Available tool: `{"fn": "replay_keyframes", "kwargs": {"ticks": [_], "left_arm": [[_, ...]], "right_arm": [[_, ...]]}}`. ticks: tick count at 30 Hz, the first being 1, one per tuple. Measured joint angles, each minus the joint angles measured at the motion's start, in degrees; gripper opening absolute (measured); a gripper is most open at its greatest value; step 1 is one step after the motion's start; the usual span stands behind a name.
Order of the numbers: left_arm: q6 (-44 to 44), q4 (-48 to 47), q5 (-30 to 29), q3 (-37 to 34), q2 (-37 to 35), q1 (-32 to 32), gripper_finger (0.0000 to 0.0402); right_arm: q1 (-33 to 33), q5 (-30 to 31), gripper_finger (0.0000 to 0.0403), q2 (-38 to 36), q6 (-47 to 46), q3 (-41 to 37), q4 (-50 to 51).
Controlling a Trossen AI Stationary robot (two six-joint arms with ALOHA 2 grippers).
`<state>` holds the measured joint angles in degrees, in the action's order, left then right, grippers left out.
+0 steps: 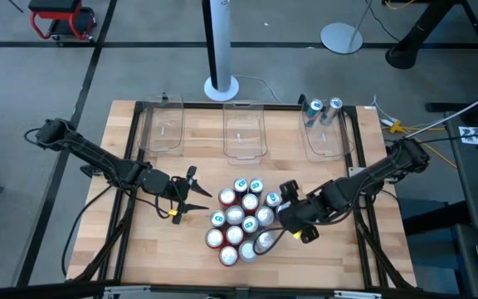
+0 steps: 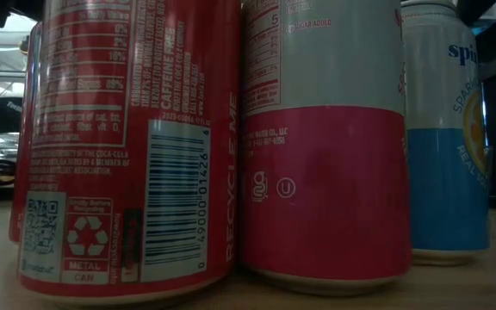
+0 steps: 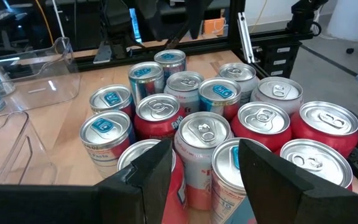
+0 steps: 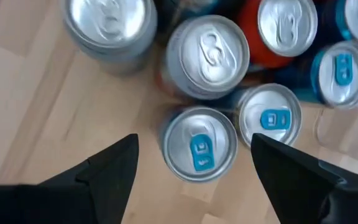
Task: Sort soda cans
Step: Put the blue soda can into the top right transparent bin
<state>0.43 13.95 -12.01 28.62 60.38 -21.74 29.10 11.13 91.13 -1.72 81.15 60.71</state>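
Right gripper (image 4: 194, 165) over a blue-tab can (image 4: 199, 144) — neighbours touching.
Jaws wide, empty; left gripper (image 1: 191, 196) part open, also empty — closing could topple adjacent cans.

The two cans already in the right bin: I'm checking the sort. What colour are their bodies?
One teal-blue, the other silvery-grey; seen best in the high view.

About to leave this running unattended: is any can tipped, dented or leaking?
Nothing stands out in the cluster. The clustered cans all stand upright on the table, tops intact, no liquid showing. Two cans already lie in the right-hand bin. The right pincer hangs open over a blue-tabbed can.
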Motion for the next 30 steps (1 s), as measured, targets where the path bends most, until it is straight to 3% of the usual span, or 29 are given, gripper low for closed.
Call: {"fn": "replay_keyframes", "kwargs": {"ticks": [12, 30], "left_arm": [[0.0, 0.3, 0.0, 0.0, 0.0, 0.0, 0.0175], [0.0, 0.5, 0.0, 0.0, 0.0, 0.0, 0.0175]], "right_arm": [[0.1, 1.2, 0.031, 3.0, -5.8, -0.3, 1.7], [0.0, 1.4, 0.031, 6.6, -5.9, -0.3, 1.1]]}}
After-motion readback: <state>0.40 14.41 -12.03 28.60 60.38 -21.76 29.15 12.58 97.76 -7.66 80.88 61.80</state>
